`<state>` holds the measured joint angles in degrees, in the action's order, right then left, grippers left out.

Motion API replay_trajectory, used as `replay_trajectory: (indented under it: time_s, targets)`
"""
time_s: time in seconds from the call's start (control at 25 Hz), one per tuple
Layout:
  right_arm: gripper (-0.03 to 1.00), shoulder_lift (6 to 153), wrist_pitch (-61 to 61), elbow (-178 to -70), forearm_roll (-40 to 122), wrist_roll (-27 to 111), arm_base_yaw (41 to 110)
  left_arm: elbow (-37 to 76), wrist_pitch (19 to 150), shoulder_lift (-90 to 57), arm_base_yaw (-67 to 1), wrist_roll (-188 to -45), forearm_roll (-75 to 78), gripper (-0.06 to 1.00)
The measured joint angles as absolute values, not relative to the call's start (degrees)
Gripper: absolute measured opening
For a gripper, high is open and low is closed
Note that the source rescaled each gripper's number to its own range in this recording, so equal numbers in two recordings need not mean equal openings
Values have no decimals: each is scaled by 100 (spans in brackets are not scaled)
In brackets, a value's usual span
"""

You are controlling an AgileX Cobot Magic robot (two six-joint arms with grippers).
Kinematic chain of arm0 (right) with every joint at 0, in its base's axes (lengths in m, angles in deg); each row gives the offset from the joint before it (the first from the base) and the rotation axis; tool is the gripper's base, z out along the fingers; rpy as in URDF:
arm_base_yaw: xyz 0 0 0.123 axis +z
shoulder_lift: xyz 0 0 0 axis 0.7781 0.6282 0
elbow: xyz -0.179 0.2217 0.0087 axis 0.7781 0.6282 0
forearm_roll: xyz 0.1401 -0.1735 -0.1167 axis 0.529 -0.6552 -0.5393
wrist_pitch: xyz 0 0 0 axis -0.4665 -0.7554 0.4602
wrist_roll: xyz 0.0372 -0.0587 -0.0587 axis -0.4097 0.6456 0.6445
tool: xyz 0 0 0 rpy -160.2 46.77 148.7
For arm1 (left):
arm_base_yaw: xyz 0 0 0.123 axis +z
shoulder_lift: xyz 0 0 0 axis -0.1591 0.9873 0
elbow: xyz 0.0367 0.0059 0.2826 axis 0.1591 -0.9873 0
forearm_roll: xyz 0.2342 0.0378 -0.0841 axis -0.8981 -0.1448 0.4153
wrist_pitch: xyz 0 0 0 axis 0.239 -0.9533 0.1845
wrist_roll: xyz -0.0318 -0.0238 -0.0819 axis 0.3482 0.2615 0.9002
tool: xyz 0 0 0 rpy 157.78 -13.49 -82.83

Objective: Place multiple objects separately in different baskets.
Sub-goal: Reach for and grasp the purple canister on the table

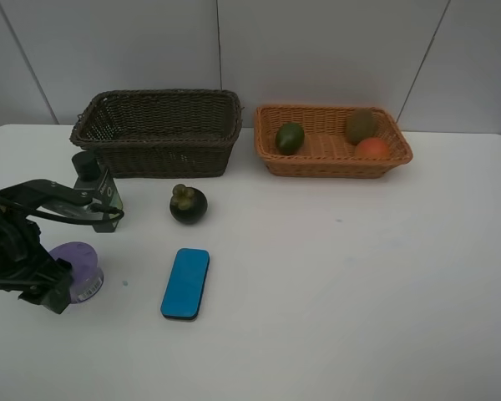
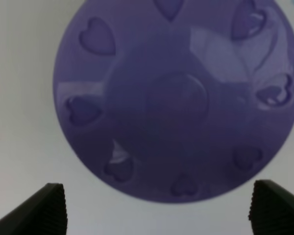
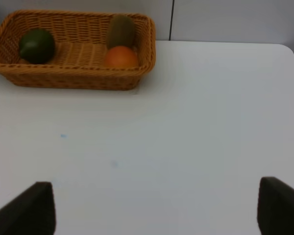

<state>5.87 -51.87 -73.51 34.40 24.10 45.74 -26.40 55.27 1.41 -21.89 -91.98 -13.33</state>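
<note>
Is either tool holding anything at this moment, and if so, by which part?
Nothing is held. The left tool hangs open over the purple-lidded tub; the right tool is open over the table.

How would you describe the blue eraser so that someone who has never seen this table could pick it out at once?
Start at the dark brown basket at the back left of the white table. Just in front sits a dark round fruit, and nearer still lies the eraser. It alone is flat, oblong and bright blue; the tub to its left is round and purple-lidded.
</note>
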Motion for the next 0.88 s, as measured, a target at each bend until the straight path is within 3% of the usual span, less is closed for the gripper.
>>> replay_trajectory:
  time_s: [0.88]
  targets:
    - [100,587,-5187,-7351,3446,2410,4574,-2639,6859,548,-2387,-9282,-1140,98]
